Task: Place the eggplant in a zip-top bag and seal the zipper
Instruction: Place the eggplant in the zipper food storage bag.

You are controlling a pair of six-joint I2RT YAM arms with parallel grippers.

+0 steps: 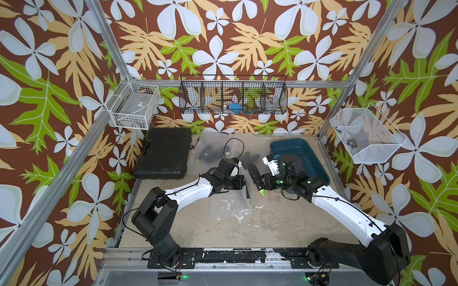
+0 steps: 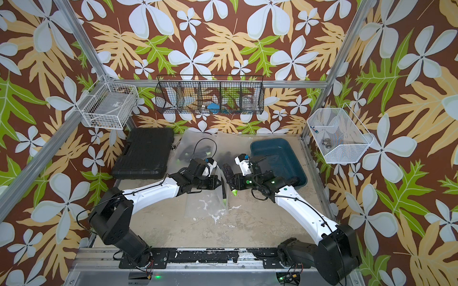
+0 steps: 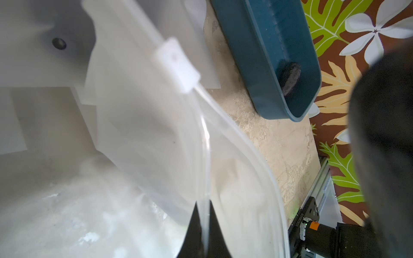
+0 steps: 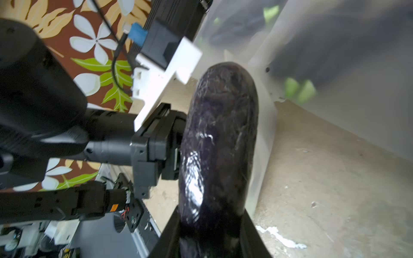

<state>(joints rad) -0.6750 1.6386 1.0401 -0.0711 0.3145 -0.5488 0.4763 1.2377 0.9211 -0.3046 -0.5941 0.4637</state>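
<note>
Left gripper (image 3: 203,208) pinches the zip-top bag (image 3: 156,138) rim in its jaws; right gripper (image 4: 210,215) jaws squeeze the eggplant (image 4: 221,134) just beside it.

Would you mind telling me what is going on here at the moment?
The left gripper has its jaws shut on the rim of a clear zip-top bag, holding the mouth up off the table. The right gripper holds the eggplant right beside that opening; it does not look to be inside yet. The bag is not yet sealed.
</note>
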